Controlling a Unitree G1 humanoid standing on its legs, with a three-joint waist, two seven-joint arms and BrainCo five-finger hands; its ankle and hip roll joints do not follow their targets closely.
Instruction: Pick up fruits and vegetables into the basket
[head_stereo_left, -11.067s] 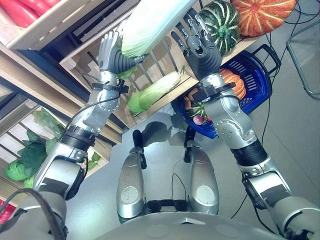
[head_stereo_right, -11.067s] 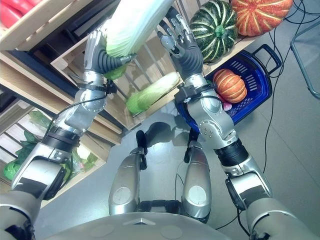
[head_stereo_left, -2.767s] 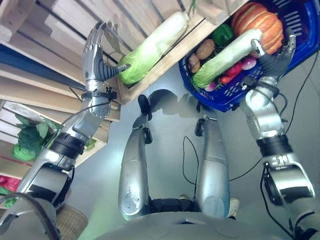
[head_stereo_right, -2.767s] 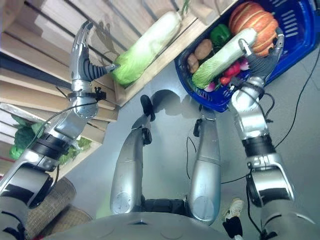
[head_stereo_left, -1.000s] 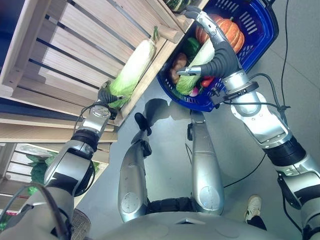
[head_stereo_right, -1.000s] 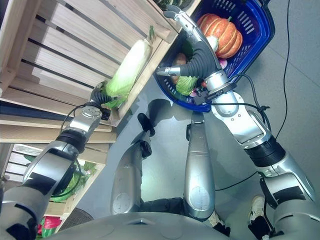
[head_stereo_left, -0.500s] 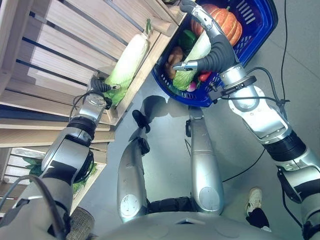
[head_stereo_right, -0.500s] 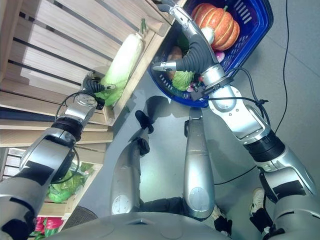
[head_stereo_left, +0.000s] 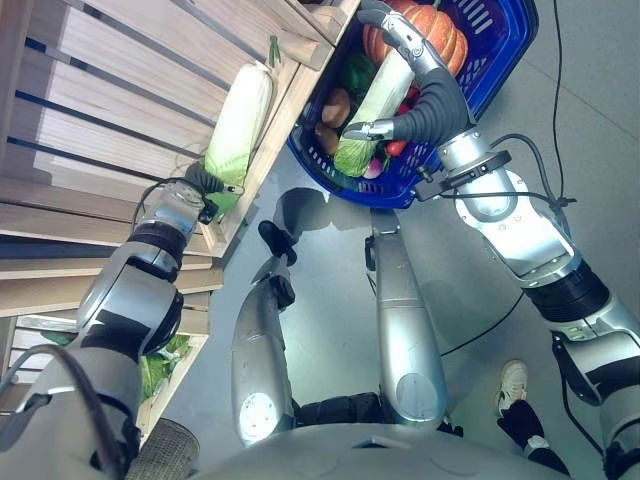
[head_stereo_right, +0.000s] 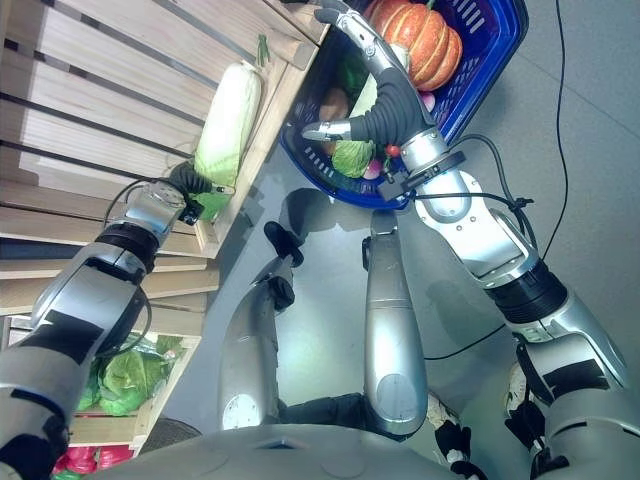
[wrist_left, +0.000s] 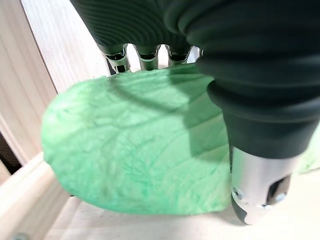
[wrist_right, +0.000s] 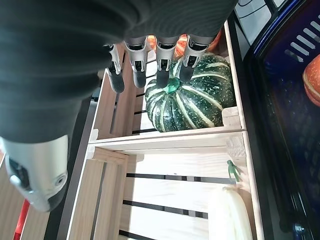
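**Ana:** Left eye view first. How many cabbages do you count?

**Ben:** Two long napa cabbages. One cabbage on the shelf (head_stereo_left: 238, 125) lies along the wooden crate (head_stereo_left: 120, 90). The other, the cabbage in the basket (head_stereo_left: 372, 112), rests inside the blue basket (head_stereo_left: 505, 50) on the floor.

**Ana:** What else is in there?

**Ben:** One orange pumpkin (head_stereo_left: 430, 30), two brown potatoes (head_stereo_left: 335, 105) and some red and green pieces too small to name.

**Ana:** And the hands?

**Ben:** The left hand (head_stereo_left: 202, 185) sits at the leafy end of the shelf cabbage. Its wrist view shows fingers (wrist_left: 142, 59) over the leaf and the thumb beside it, but it is not grasping it. The right hand (head_stereo_right: 375, 85) hovers over the basket, released, with fingers straight. Its wrist view shows one green striped pumpkin (wrist_right: 192, 102) on the shelf.
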